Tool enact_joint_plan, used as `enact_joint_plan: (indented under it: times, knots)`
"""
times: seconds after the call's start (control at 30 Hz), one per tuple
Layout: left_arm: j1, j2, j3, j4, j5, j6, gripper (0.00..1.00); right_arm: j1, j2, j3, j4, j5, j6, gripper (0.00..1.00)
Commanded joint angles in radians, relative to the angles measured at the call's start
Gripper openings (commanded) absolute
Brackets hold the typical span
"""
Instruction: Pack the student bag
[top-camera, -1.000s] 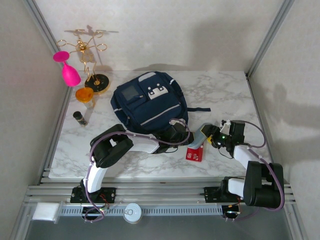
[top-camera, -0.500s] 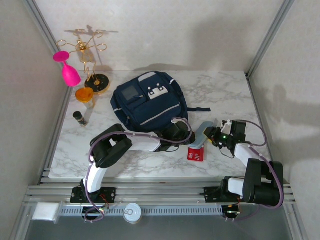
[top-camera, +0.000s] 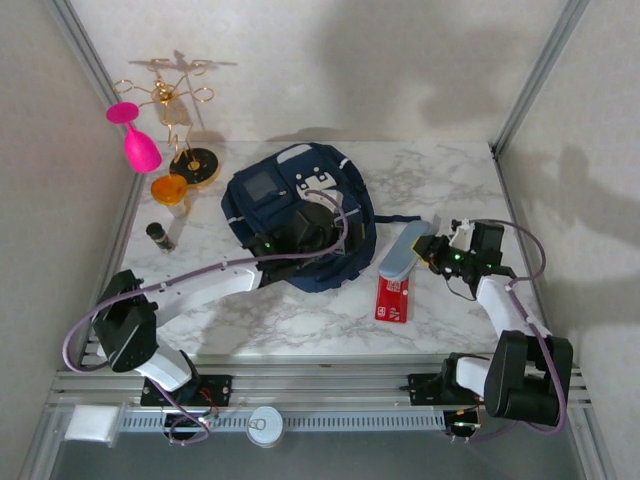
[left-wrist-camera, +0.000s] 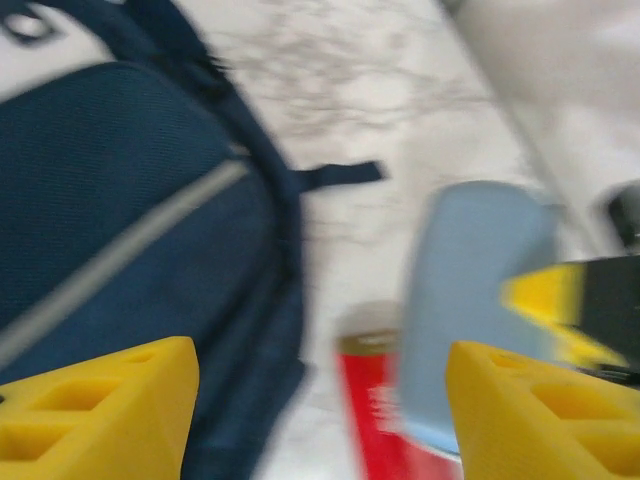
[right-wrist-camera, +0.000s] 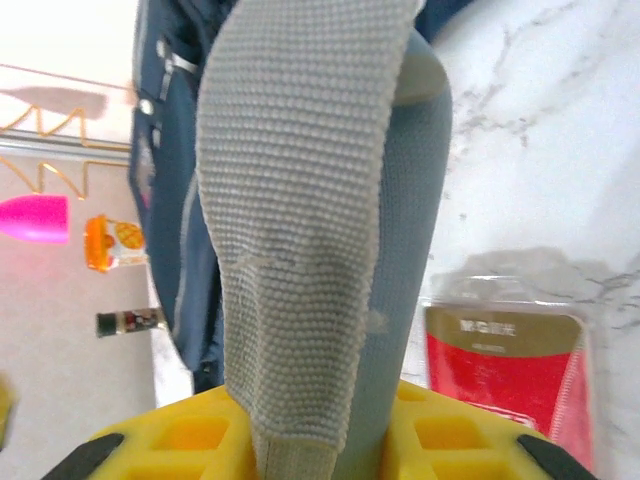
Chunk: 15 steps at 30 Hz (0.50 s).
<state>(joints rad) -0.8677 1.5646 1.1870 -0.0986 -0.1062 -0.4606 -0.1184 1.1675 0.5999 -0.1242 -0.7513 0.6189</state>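
Student bag (top-camera: 250, 215) lies flat on the surface (top-camera: 450, 180), directly beneath the left end effector (top-camera: 318, 222), whose fingers are spread and empty. It sits to the left of the right end effector (top-camera: 441, 256), just past the free tip of the blue-grey pouch (top-camera: 403, 252) pinched there. The pouch's long axis runs alongside the bag. Beside the pouch lies a red pack (right-wrist-camera: 505, 380), its header seemingly reading "M&G". The black marks on the bag's grey patch (top-camera: 318, 183) are unreadable.
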Motion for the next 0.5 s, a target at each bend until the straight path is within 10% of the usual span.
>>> enact_joint_plan:
  times: [0.0, 0.47]
  knots:
    - [0.01, 0.083, -0.008, -0.183, -0.116, 0.234, 0.67, -0.005, -0.046, 0.025, -0.008, -0.054, 0.059, 0.3]
    - [0.067, 0.346, 0.174, -0.244, -0.243, 0.523, 0.75, -0.004, -0.012, 0.065, 0.023, -0.093, 0.081, 0.31]
